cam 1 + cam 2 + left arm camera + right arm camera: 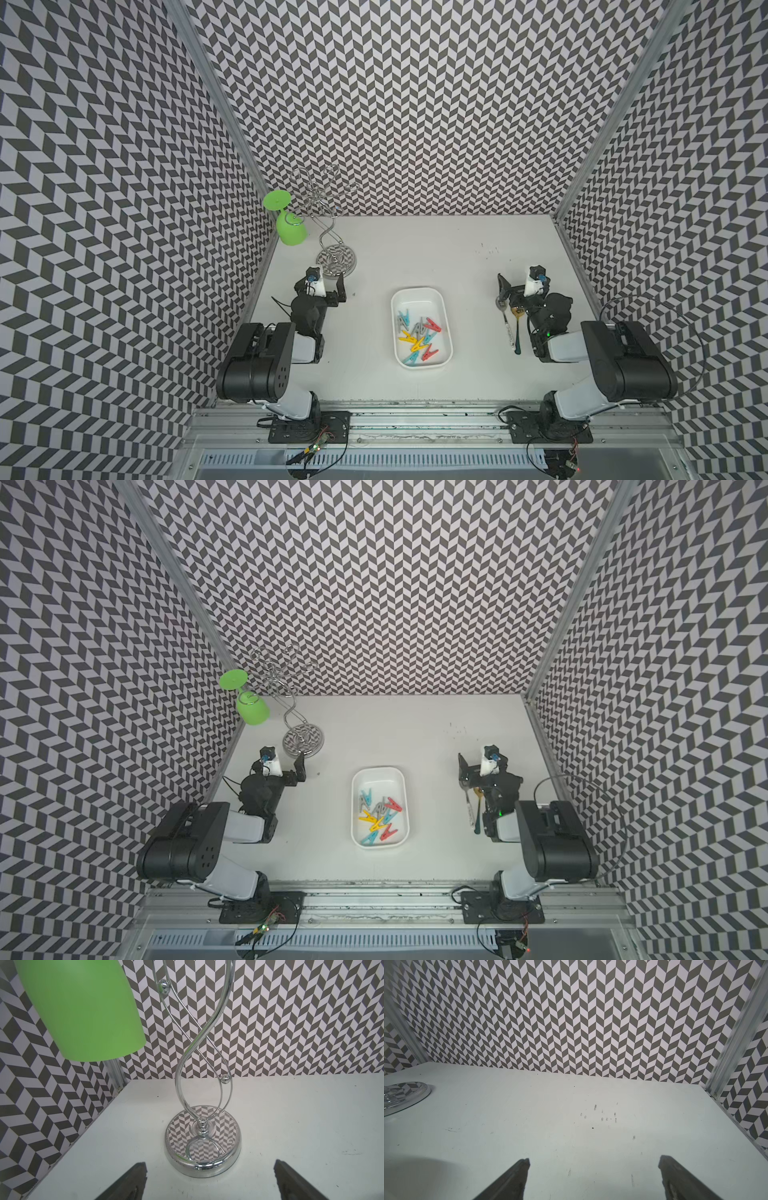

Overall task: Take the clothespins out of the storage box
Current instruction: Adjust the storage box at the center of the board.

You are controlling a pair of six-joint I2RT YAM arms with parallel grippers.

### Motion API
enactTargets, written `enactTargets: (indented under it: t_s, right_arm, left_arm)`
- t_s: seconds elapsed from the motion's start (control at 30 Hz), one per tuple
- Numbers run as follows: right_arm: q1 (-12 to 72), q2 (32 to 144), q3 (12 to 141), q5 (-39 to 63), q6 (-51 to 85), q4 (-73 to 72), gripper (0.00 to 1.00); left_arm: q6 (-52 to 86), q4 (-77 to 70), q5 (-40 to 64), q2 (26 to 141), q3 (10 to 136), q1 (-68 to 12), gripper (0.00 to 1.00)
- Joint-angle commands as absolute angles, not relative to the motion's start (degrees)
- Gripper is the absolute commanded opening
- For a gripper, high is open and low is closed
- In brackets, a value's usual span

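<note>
In both top views the clothespins (419, 336) lie heaped in the near half of the storage box (419, 290), mid-table between my arms. The white table (415, 249) is scuffed, with chevron walls (415, 104) on three sides. My left gripper (209, 1167) gapes wide and empty, facing the chrome rack (228, 1142) and its hanging green glass (83, 1012). My right gripper (593, 1162) is spread too, holding nothing; spoons (507, 326) lie beside that arm.

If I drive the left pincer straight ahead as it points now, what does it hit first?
The left pincer would likely meet the chrome wire stand's curved stem first, centred between its open jaws; depth is unclear.
</note>
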State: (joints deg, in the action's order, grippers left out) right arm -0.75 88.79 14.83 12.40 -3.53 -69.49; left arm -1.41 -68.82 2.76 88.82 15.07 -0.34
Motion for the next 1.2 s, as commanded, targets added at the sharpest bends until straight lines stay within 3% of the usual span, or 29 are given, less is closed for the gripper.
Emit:
enactTargets:
  t_s: [0.0,1.17]
  right_arm:
    - [-0.35,88.17,14.41,12.74,-3.69,-72.42,0.99]
    - [-0.36,87.82,13.99,12.75,-3.91,-73.32,0.99]
  left_arm:
    - [-1.49,-69.7,3.08,88.67,15.29,-0.21,1.0]
    - [-1.41,-69.7,3.26,88.66,15.25,-0.09,1.0]
